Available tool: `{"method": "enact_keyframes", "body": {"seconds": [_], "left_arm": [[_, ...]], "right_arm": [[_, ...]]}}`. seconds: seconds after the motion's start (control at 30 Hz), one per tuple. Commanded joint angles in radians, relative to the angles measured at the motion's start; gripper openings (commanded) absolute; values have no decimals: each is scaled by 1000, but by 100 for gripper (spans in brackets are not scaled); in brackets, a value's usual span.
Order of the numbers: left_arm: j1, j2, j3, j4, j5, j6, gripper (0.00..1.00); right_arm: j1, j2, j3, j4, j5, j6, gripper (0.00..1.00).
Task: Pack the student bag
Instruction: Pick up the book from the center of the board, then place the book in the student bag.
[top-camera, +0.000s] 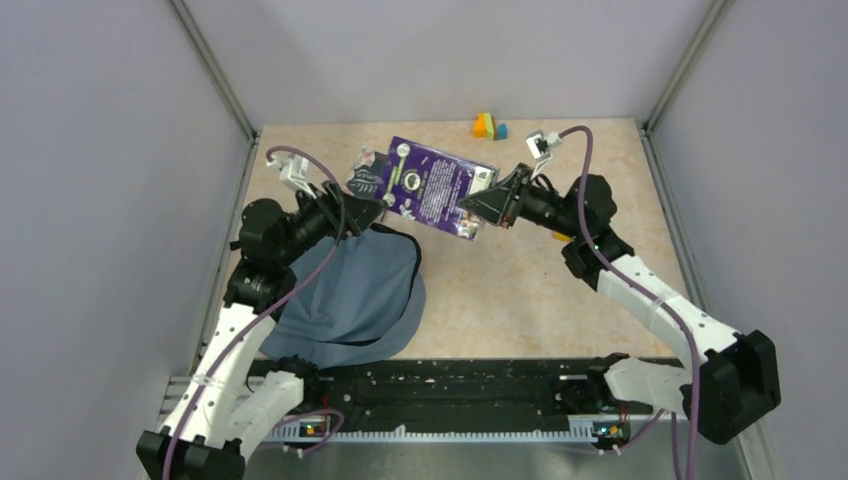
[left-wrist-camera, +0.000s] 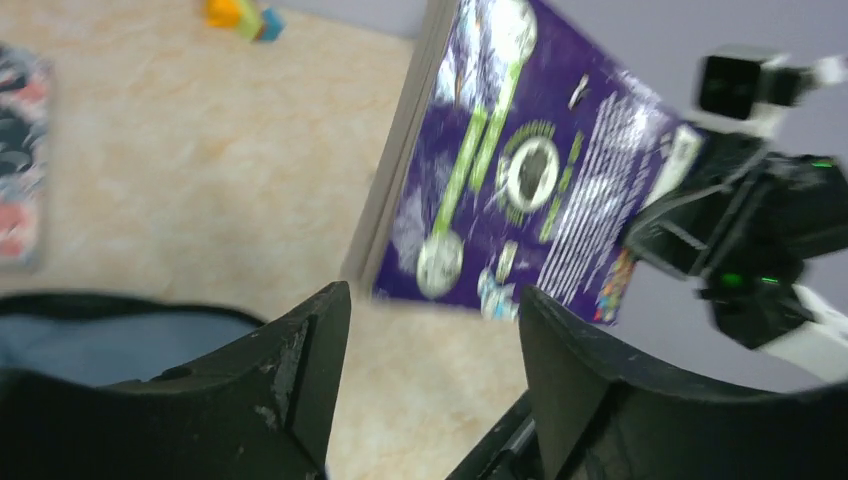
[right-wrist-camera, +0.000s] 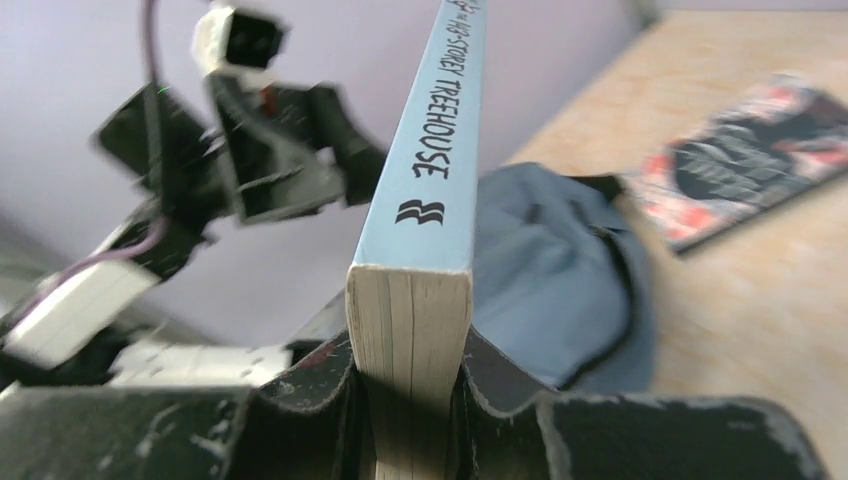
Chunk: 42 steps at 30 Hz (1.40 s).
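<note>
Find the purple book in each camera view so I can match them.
Top external: purple book upper centre, between both arms.
Left wrist: upper centre-right, cover facing the camera.
Right wrist: centre, pale-blue spine, clamped in the right hand.
Shared landmark: student bag, below-left of the book from above, behind the spine.

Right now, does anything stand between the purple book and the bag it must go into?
Yes, the left gripper. It hovers open and empty at the far edge of the bag, just beside the book, which the right gripper holds tilted above the table. Nothing else visible lies between book and bag.
</note>
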Motion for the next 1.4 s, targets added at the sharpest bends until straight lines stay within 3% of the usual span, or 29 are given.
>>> {"method": "enact_keyframes", "body": {"seconds": [0.0,0.17,0.4,0.6,0.83,1.13,1.27,1.37], "left_arm": [[-60,-20,-19,-330,-238,243,74],[-223,20,-90,-373,-430,210,88],[-476,224,-43,-395,-689,182,88],[-578,446,94,-510,-881,207,88],[-637,537,209,-640,-1161,153,73],[-638,509,180,-650,-1211,142,55],[-638,527,191,-685,-1223,127,41],[-636,521,210,-750,-1296,110,24]], "right_arm": [[-50,-114,62,-350,378,-189,0],[-88,-192,29,-499,520,-241,0],[-88,-261,-14,-576,581,-283,0],[-88,-281,-28,-587,561,-288,0],[-88,-292,-35,-605,542,-297,0],[-88,-292,-63,-608,511,-297,0],[-88,-290,-62,-608,470,-285,0],[-88,-297,-56,-609,416,-267,0]]}}
